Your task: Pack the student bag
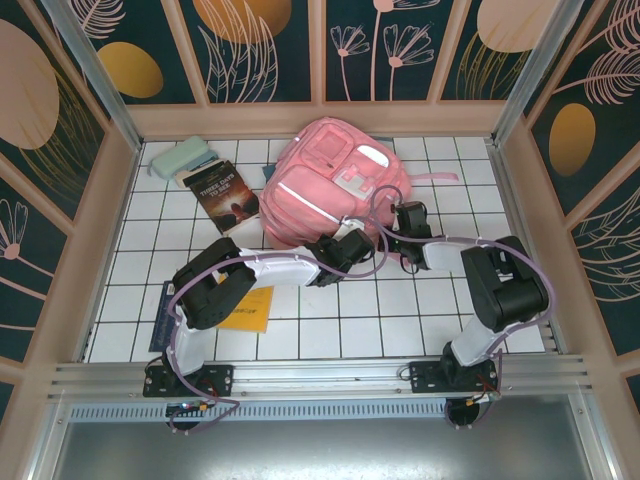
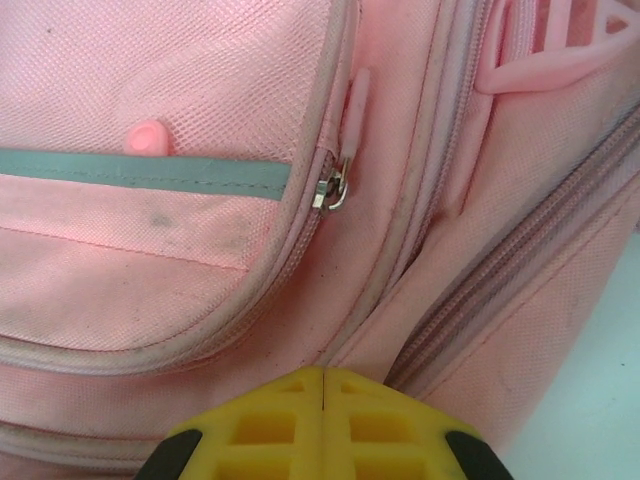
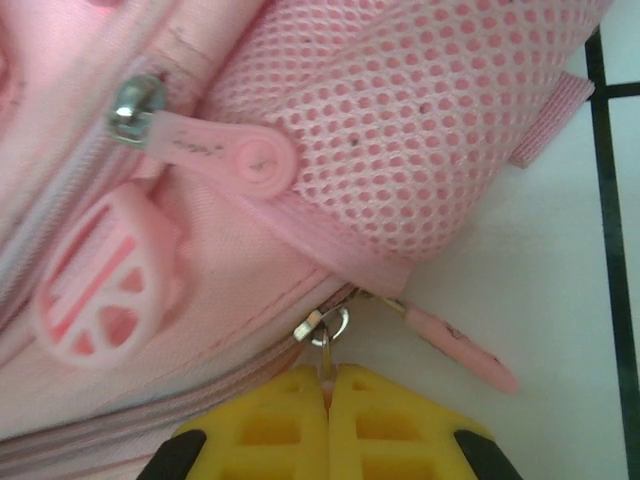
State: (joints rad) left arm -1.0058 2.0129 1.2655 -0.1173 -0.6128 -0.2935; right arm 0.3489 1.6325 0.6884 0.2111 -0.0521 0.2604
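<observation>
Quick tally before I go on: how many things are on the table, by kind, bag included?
Student bag: 1
Pale green pencil case: 1
Books and notebooks: at least 4 (dark book, orange notebook, blue booklet, the last two partly under the left arm; another blue one partly under the bag)
Total: at least 6
</observation>
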